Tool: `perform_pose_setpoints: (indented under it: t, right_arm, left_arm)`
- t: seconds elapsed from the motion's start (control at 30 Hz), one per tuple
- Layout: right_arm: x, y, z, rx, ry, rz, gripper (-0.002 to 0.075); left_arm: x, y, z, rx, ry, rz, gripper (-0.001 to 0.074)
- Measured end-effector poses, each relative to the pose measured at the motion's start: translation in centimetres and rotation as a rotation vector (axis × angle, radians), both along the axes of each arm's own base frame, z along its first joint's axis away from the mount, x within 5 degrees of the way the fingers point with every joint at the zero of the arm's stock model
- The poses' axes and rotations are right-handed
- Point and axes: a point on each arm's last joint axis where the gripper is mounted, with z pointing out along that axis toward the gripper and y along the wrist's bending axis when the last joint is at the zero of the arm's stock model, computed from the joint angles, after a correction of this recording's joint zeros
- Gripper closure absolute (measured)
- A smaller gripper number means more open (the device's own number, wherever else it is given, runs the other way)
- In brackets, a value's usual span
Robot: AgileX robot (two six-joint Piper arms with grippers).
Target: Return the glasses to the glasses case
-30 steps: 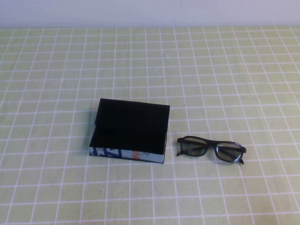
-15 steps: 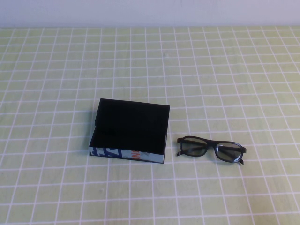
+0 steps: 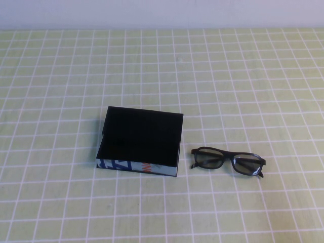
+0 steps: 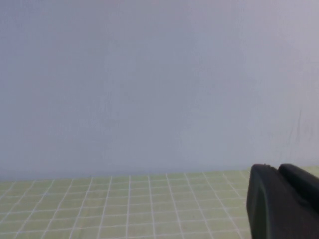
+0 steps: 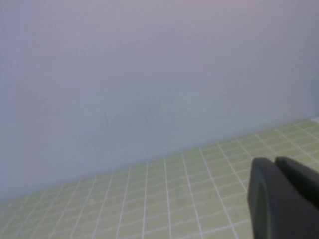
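Observation:
The glasses case point(image 3: 140, 140) lies left of the table's centre. It is black from above, and its near side is light blue-white with dark blue and orange print. The black glasses point(image 3: 228, 161) lie on the cloth just right of the case, apart from it, lenses facing the near edge. Neither arm shows in the high view. My left gripper point(image 4: 276, 170) is shut and empty, facing the back wall over the cloth. My right gripper point(image 5: 273, 162) is likewise shut and empty, away from both objects.
A light green cloth with a white grid point(image 3: 243, 81) covers the table. A pale grey-blue wall point(image 3: 162, 12) runs along its far edge and fills most of both wrist views.

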Motion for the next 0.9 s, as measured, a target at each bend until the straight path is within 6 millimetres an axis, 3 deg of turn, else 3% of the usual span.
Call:
perform_pose_setpoints:
  t: [0.17,0.27,0.43,0.63,0.77,0.9]
  right_arm:
    - [-0.2,-0.4,0.8,0.074,-0.063,-0.032,0.0743]
    - [-0.6,-0.5,2.9,0.092,-0.132,-0.035,0.0743]
    - [-2.6,-0.8,8.7,0.116,-0.324,-0.039,0.0743]
    - [-5.7,-0.3,15.9,0.105,-0.431,0.051,0.0743]
    - [-4.0,0.8,19.4,0.054,-0.285,0.148,0.0743]
    - [1.1,2.2,20.7,-0.003,-0.027,0.231,0.0743]
  left_arm:
    - [-0.4,0.1,1.2,-0.245,-0.115,-0.069,0.0738]
    - [-1.2,0.1,2.9,-0.347,-0.305,-0.137,0.0738]
    - [-2.6,0.2,5.4,-0.42,-0.502,-0.212,0.0738]
    - [-4.6,0.4,11.6,-0.524,-0.443,-0.246,0.0738]
    - [-5.0,0.6,15.3,-0.53,-0.282,-0.194,0.0738]
    - [-3.9,0.6,17.1,-0.444,-0.001,-0.077,0.0738]
